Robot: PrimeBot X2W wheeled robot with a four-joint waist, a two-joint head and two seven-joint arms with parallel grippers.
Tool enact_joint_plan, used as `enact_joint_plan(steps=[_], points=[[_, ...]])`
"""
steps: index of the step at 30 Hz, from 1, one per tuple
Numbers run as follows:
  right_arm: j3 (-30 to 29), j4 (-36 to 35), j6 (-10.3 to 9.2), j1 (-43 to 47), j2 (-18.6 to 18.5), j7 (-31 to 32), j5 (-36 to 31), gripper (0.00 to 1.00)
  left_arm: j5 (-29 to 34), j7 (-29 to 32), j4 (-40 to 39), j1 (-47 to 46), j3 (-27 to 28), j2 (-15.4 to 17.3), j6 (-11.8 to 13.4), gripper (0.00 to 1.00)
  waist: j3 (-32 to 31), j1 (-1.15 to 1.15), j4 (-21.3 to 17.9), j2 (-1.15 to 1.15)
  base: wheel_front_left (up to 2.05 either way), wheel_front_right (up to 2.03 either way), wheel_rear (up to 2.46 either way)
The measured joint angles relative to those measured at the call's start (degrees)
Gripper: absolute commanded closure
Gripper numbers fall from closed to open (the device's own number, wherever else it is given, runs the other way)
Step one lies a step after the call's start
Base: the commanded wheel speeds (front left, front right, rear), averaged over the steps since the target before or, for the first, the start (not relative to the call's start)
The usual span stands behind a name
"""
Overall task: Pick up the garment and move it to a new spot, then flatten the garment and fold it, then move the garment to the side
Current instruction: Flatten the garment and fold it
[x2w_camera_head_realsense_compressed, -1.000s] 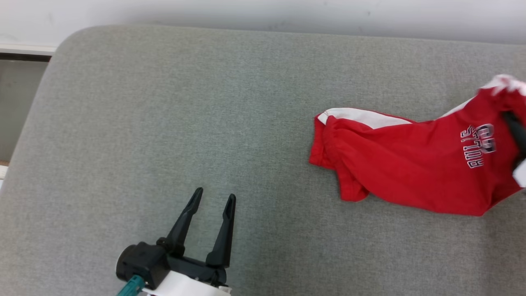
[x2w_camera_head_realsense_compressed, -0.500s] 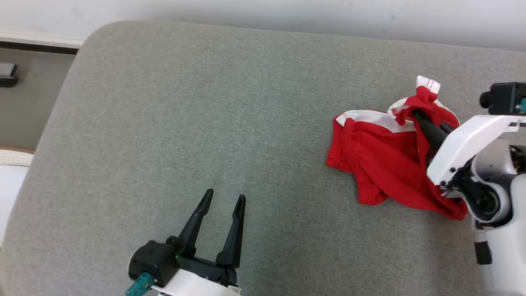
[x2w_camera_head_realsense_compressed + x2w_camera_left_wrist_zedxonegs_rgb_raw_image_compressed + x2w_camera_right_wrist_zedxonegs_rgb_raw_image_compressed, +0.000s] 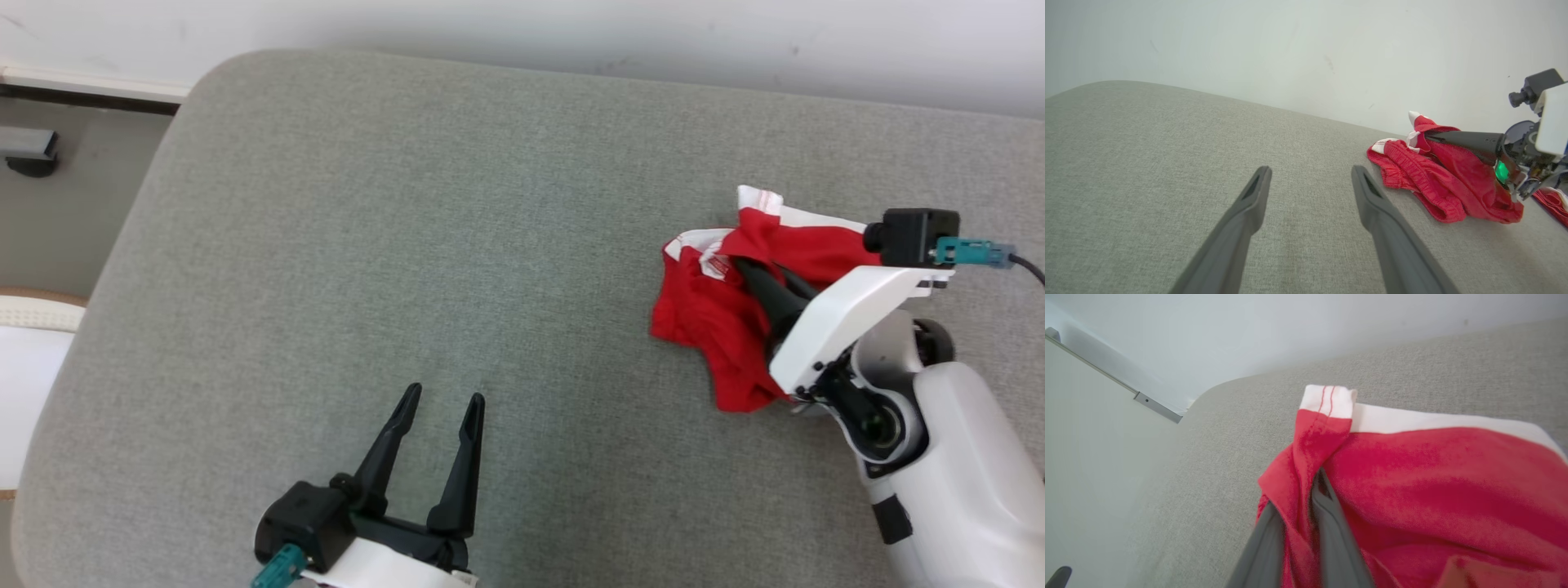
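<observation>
The garment (image 3: 706,327) is a pair of red shorts with a white side stripe, lying bunched on the right of the grey cushion (image 3: 408,204). My right gripper (image 3: 759,273) is shut on a raised fold near the white-edged hem, with red cloth (image 3: 1412,477) pinched between its dark fingers (image 3: 1331,522). The left wrist view shows that fold (image 3: 1423,122) lifted above the rest of the garment (image 3: 1437,192), with the right gripper (image 3: 1431,136) level beside it. My left gripper (image 3: 445,394) stands open and holds nothing near the front edge, well left of the garment, its tips (image 3: 1311,169) over bare cushion.
A pale wall (image 3: 571,33) runs behind the cushion. Past the cushion's rounded left corner is grey floor with a dark object (image 3: 28,151) and a white edge (image 3: 24,343). My right forearm (image 3: 939,457) covers the garment's lower right part.
The right gripper has carried its held end leftward over the garment. The garment went from stretched out to bunched. The head camera has shifted; the left gripper stays open.
</observation>
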Motion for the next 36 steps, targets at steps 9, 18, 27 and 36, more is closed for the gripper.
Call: enact_joint_plan(steps=[9,18,27,36], points=[[11.1,4.1,0.00,-0.8,0.0,-7.6,14.5,0.00,0.5,0.0,1.1,0.7,0.9,0.0,-0.1,0.00,-1.1,0.00,-2.1,0.00,0.00,0.00,0.00],[19.7,8.4,0.00,-1.9,0.1,-15.8,11.4,0.00,1.0,0.0,2.5,2.1,2.8,0.0,-0.6,0.00,-3.3,0.00,-5.1,0.00,0.00,0.00,0.00],[18.5,13.9,0.00,-3.2,0.1,-16.7,-7.8,0.00,0.6,0.0,3.2,2.2,2.5,0.0,-1.1,0.00,-4.1,0.00,-6.7,0.00,0.00,0.00,0.00],[20.9,6.4,0.00,0.5,0.1,-11.9,-3.1,0.00,0.6,0.0,3.9,3.4,3.7,0.0,-1.1,0.00,-6.3,0.00,-6.9,0.00,0.00,0.00,0.00]])
